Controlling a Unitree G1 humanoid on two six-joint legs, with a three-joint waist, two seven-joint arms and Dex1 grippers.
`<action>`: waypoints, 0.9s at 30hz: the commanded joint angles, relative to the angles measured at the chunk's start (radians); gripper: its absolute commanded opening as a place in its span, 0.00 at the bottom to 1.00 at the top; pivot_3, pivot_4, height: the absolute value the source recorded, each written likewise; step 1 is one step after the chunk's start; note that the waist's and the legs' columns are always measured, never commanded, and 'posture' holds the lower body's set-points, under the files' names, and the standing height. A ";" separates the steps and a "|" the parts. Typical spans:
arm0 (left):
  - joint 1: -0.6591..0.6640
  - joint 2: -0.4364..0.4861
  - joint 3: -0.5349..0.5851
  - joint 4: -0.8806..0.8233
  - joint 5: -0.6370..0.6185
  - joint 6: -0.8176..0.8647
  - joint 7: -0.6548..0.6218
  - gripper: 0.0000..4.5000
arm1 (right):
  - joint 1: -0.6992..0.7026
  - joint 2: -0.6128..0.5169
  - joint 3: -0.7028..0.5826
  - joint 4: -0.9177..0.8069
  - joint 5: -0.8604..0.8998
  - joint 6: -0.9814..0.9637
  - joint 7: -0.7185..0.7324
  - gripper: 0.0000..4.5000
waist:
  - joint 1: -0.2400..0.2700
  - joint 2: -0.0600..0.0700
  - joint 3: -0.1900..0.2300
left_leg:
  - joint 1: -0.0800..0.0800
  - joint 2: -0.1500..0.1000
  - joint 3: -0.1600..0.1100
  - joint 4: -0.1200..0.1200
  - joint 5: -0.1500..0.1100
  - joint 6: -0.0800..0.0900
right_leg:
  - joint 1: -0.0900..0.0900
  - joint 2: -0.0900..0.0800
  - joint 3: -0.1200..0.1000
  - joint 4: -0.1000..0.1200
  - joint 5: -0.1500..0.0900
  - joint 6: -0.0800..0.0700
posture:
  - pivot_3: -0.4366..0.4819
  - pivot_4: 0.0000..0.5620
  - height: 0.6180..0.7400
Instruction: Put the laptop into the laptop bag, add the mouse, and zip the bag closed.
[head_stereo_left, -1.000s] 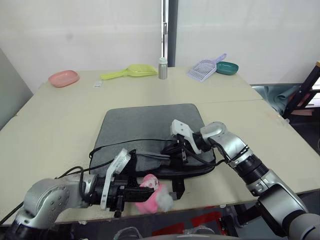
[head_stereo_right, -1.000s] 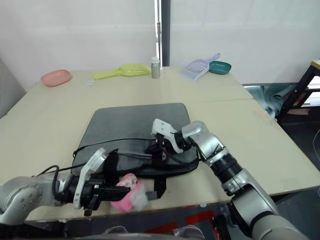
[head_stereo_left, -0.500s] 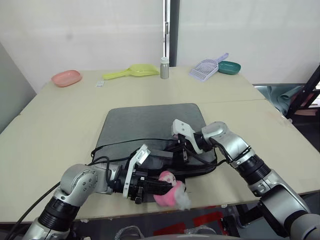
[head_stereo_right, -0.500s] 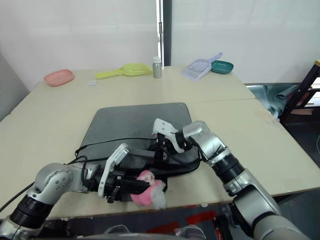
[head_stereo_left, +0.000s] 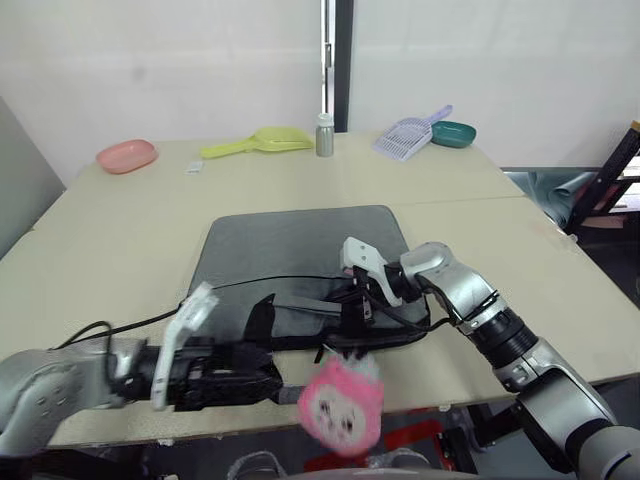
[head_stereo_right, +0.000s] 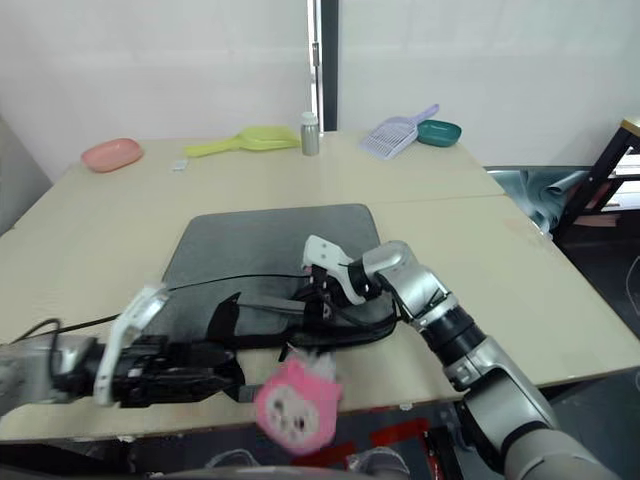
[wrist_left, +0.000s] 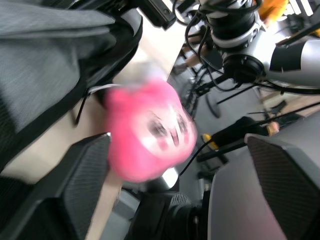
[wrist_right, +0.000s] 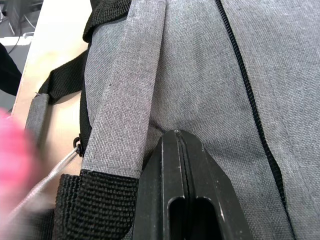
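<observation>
Pink plush toy has left the left gripper, jaws now open; right gripper jaws closed, empty.

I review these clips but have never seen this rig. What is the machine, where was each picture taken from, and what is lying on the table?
It is a humanoid robot with two arms. Two pictures come from its head camera, looking down over a table. The other two come from wrist cameras, looking along each gripper's black fingers. A grey laptop bag lies flat on the table. The right gripper, fingers together, presses on the bag near its handles. The left gripper, open, sits at the near edge beside a pink plush toy hanging off the bag. Along the far edge are a pink dish, scoops and a small bottle.
</observation>
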 joint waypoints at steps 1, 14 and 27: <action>0.111 0.063 0.180 -0.038 0.046 -0.086 -0.138 0.99 | 0.046 -0.037 0.065 0.130 -0.074 0.043 -0.024 0.00 | 0.000 0.001 0.002 | 0.000 0.000 0.000 0.000 0.000 0.000 | 0.000 0.000 0.000 0.000 0.000 0.000 | 0.48 0.27 1.00; -0.019 0.159 0.350 0.249 0.227 -0.361 -0.273 0.99 | 0.050 -0.116 -0.174 -0.156 0.166 0.156 0.025 0.00 | 0.028 -0.005 0.027 | -0.003 0.000 0.000 0.002 0.000 0.000 | -0.004 0.000 0.000 0.001 0.001 -0.001 | 0.48 0.27 1.00; -0.429 0.077 -0.090 0.356 0.359 -0.532 -0.323 0.99 | 0.165 -0.378 -0.745 -0.609 0.678 0.538 -0.067 0.00 | 0.058 -0.004 0.033 | -0.020 0.014 0.000 0.019 0.001 -0.003 | -0.022 0.013 -0.001 0.019 0.003 0.000 | 0.48 0.27 1.00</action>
